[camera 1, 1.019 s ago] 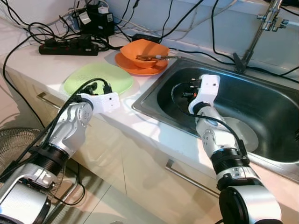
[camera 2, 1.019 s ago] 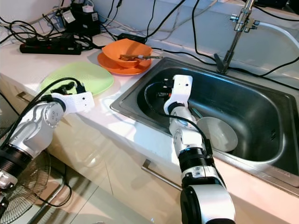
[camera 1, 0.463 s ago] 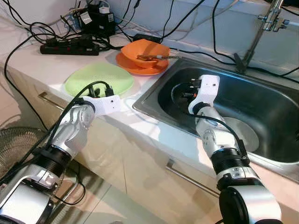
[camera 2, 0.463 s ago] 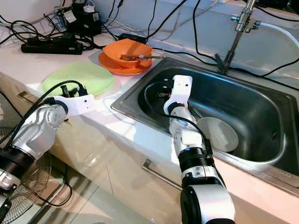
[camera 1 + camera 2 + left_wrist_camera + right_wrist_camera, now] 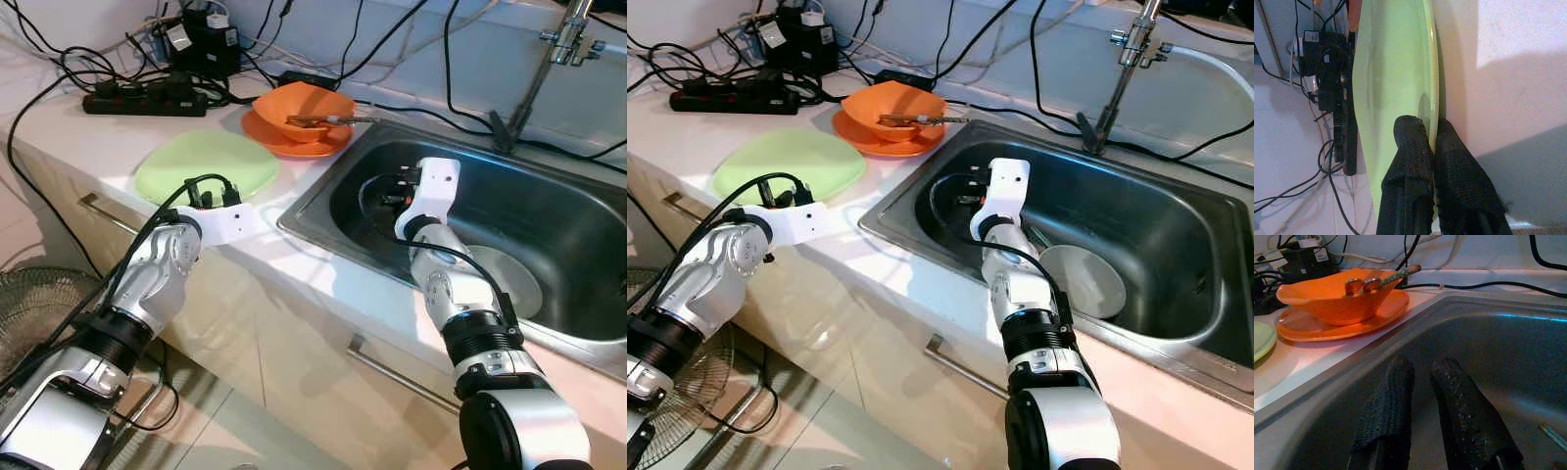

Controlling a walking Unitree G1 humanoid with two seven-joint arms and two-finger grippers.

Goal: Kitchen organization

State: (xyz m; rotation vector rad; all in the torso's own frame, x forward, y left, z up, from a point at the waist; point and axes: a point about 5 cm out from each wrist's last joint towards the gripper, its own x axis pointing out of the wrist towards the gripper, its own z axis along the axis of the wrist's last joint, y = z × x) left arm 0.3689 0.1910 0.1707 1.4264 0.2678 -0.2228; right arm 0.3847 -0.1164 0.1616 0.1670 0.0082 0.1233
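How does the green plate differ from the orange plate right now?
The green plate is bare on top; the orange plate carries an orange bowl with utensils in it. The green plate sits nearer the counter's front edge, with the left gripper closed on its rim; the orange plate lies farther back, beside the sink. Both lie flat on the counter.

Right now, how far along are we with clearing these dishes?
Early. A white plate already lies in the sink. The left claw is pinching the green plate's rim. The orange bowl and spoons remain on the counter; the right claw hangs empty inside the sink.
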